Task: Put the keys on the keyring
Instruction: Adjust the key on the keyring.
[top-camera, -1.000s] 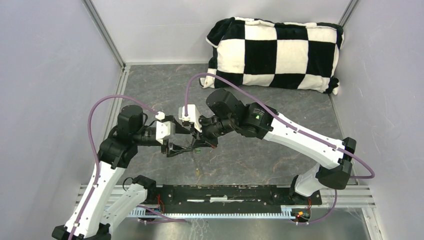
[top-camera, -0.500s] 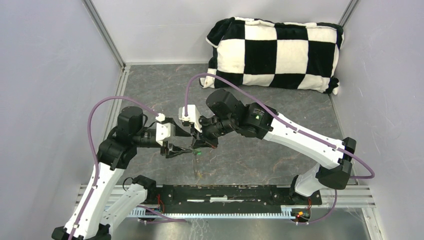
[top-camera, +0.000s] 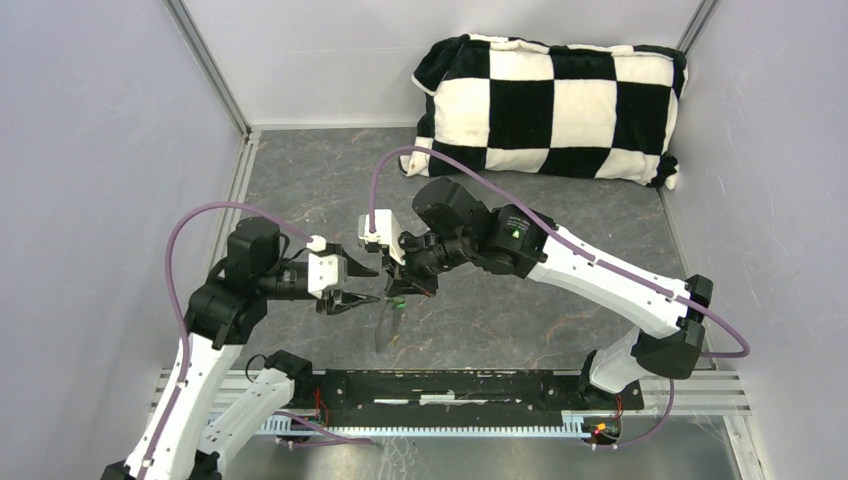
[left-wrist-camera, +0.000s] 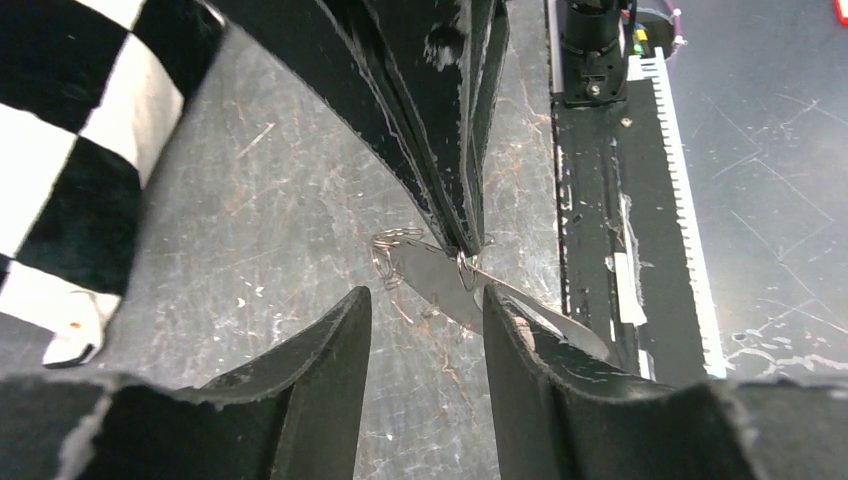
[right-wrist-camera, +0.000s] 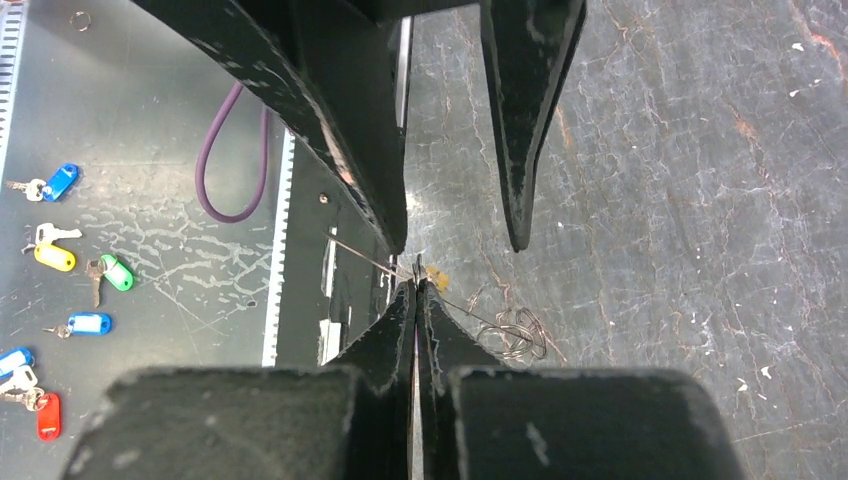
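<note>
My right gripper is shut on the keyring, a thin, flat grey piece that hangs from its tips down toward the table. A green key head shows at those tips. In the right wrist view a yellow-orange key head sits just past the shut gripper; I cannot tell whether it hangs on the keyring or lies below. My left gripper faces it from the left, open with nothing between its fingers. The keyring slants behind its right finger.
A small tangle of wire rings lies on the grey table under the grippers. A black-and-white checked pillow fills the back right. Several spare keys with coloured tags lie beyond the black rail at the near edge.
The left gripper has drawn back to the left and its jaws have narrowed. The keyring now hangs down in full view under the right gripper. The right arm has stayed put.
</note>
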